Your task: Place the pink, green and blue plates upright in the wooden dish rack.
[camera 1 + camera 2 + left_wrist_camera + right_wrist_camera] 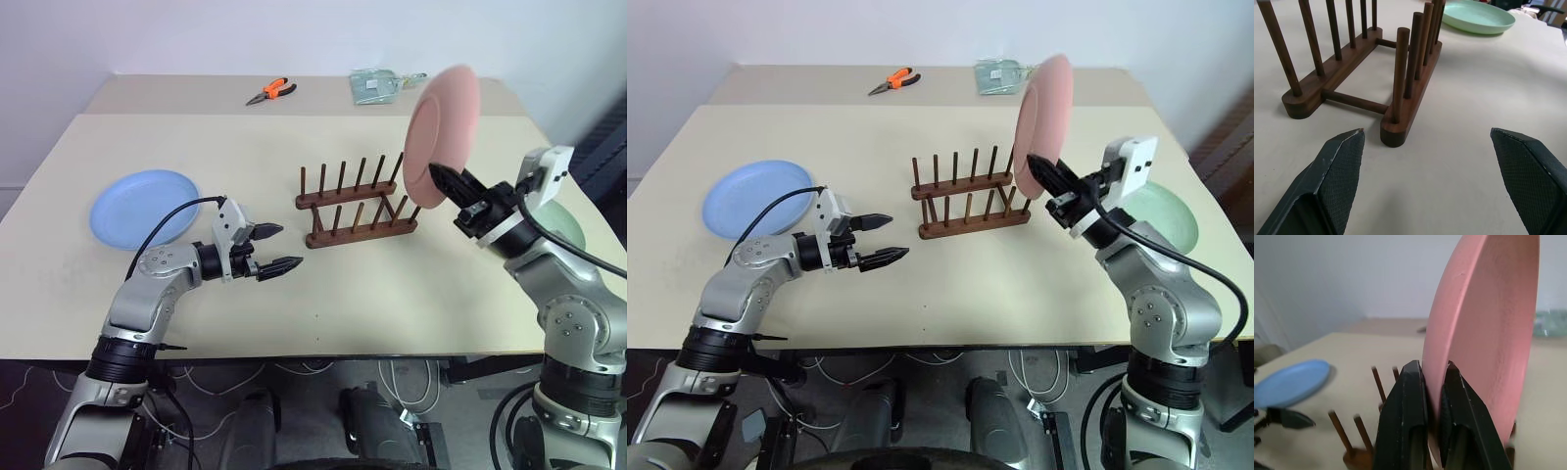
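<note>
Orange-handled pliers and a small clear packet lie far back on the table, well away from everything. The right gripper is clamped on the pink plate, held upright above the right end of the wooden dish rack (every slot bare). The left gripper hangs with its fingers wide apart near the rack's left end, holding nothing. The blue plate lies flat on the left. The right arm hides part of the green plate.

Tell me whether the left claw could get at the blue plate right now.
Probably yes. The left claw is open and holds nothing, and the blue plate lies flat on the table on that arm's side, with nothing on or against it.
</note>
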`<move>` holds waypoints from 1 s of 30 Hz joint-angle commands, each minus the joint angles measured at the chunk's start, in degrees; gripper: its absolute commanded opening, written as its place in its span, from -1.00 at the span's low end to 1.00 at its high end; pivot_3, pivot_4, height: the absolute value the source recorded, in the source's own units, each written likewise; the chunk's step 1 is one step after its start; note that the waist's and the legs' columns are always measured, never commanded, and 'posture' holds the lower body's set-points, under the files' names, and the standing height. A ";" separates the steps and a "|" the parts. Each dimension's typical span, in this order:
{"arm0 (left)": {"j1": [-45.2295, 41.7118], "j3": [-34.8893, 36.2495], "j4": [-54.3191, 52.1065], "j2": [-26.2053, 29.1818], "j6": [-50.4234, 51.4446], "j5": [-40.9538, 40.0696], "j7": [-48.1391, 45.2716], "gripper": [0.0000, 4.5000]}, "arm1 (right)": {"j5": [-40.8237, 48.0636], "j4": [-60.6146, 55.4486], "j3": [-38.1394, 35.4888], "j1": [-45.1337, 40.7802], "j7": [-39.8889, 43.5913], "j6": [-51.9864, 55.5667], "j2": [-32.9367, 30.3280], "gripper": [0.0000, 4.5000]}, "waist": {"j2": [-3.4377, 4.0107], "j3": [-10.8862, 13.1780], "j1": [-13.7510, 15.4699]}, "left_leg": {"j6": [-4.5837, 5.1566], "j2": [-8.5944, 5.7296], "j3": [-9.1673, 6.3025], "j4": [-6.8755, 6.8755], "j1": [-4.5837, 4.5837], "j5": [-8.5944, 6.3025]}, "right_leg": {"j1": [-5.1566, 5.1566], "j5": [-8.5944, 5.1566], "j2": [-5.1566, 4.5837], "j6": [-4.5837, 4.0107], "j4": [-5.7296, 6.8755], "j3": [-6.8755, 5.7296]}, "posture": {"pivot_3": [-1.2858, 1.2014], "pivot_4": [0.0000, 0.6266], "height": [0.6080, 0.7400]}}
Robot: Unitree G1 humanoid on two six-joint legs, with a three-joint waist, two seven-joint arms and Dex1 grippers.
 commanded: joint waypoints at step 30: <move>0.97 -1.97 0.38 0.55 -2.84 2.51 -1.26 0.88 | -4.53 13.42 2.36 -2.40 7.73 -8.71 -3.62 0.59 | 0.01 0.00 0.03 | 0.01 0.00 0.02 0.01 -0.01 0.00 | -0.03 0.00 0.02 0.01 -0.01 0.03 | 0.03 -0.52 0.88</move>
